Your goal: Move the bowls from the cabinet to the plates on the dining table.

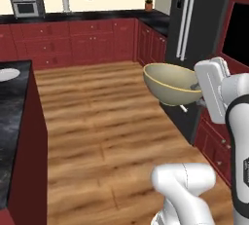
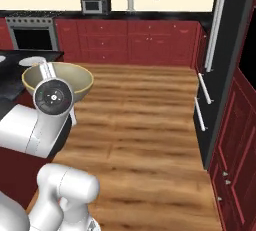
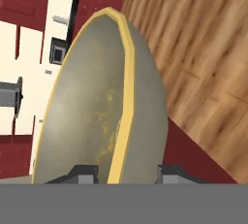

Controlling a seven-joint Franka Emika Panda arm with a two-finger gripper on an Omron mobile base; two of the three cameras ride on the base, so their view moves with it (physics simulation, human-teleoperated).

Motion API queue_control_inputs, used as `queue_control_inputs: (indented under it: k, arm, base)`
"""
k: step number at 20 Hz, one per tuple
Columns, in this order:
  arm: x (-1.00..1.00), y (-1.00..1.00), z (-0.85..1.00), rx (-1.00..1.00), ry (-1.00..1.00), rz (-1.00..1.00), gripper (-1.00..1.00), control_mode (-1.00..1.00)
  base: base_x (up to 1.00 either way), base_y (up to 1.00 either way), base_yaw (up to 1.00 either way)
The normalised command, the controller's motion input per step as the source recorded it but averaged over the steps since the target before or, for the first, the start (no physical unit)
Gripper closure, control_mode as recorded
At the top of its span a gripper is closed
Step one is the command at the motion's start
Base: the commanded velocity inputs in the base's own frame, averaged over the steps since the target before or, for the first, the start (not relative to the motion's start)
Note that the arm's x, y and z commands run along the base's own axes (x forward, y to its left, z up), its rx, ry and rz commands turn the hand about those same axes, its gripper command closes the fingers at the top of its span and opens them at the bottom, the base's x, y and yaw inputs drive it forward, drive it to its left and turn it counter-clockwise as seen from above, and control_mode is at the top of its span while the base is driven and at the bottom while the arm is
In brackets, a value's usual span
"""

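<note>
While pinched at its rim, the olive-tan bowl (image 3: 97, 106) juts from the gripper (image 3: 127, 172).

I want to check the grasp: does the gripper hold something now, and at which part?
Yes. The gripper holds the deep olive-tan ceramic bowl with the tan-gold rim, at its rim: one finger inside the wall, the other outside.

A microwave (image 1: 27, 7) sits at the far counter's (image 1: 97, 15) left end; a small potted plant (image 1: 149, 5) occupies its right corner; a black refrigerator (image 1: 194, 19) stands beside red drawers (image 1: 73, 41); wooden floor (image 1: 107, 117) spreads between.
</note>
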Motion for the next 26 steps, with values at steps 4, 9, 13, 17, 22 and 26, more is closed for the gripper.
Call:
queue_control_inputs:
  k: [4, 9, 13, 17, 22, 26]
  arm:
    - [0.0, 0.0, 0.0, 0.0, 0.0, 0.0, 1.0, 1.0]
    - [0.0, 0.0, 0.0, 0.0, 0.0, 0.0, 1.0, 1.0]
    - [0.0, 0.0, 0.0, 0.0, 0.0, 0.0, 1.0, 1.0]
    - [0.0, 0.0, 0.0, 0.0, 0.0, 0.0, 1.0, 1.0]
    - [0.0, 0.0, 0.0, 0.0, 0.0, 0.0, 1.0, 1.0]
    - [0.0, 0.0, 0.0, 0.0, 0.0, 0.0, 1.0, 1.0]
  base:
    - [1.0, 0.06, 0.01]
    - [0.97, 0.19, 0.02]
    - [1.0, 0.13, 0.07]
    - [1.0, 0.0, 0.1]
    - [1.0, 0.01, 0.19]
    - [1.0, 0.14, 0.33]
